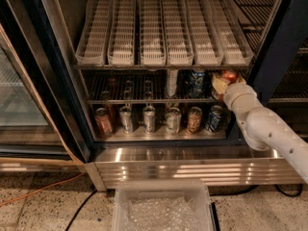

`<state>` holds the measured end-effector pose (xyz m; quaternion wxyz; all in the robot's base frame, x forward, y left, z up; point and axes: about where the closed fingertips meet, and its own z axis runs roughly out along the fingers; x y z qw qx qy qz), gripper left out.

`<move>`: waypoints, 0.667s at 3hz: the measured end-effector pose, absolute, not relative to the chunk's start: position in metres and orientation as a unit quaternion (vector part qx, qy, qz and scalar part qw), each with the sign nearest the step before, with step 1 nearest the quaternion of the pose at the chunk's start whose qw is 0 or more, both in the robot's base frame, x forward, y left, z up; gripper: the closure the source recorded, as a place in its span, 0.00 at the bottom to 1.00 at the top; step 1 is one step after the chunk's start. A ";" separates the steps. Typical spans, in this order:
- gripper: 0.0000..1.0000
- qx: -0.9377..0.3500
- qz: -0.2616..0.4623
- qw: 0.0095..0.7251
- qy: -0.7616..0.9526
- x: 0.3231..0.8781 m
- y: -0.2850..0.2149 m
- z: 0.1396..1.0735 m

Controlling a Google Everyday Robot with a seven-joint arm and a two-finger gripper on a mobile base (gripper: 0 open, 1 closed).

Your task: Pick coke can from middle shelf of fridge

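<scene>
fridge point(45, 71): commercial display cooler with black door frames, its centre bay exposed to the camera. a glass door point(19, 95) stands at the left.

upper rack: six white slotted trays point(154, 28) side by side.

middle shelf point(144, 101): dark wire rack with a thin front rail. at its right half stand a tall pale can point(172, 82) and a blue can point(196, 83). the rest of the rack is in shadow and its dark cans cannot be told apart.

coke can point(230, 75): at the far right end of the middle shelf. only a red patch shows, above and behind the gripper.

gripper point(220, 84): inside the bay at middle-shelf height, right against the coke can and just right of the blue can. it is closed on the can. the white arm point(269, 129) runs out to the lower right.

steel floor point(159, 134): six cans point(149, 118) in a row.

below: ribbed stainless base panel point(192, 167). a clear plastic bin point(162, 207) sits on the speckled floor point(43, 211) in front of it. an orange cable point(33, 194) and a black cable point(79, 210) lie at the left.
</scene>
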<state>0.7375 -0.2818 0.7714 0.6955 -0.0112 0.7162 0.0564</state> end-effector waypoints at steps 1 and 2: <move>1.00 -0.030 0.054 0.690 0.722 0.721 -0.280 0.766; 1.00 -0.057 0.055 0.683 0.726 0.701 -0.271 0.759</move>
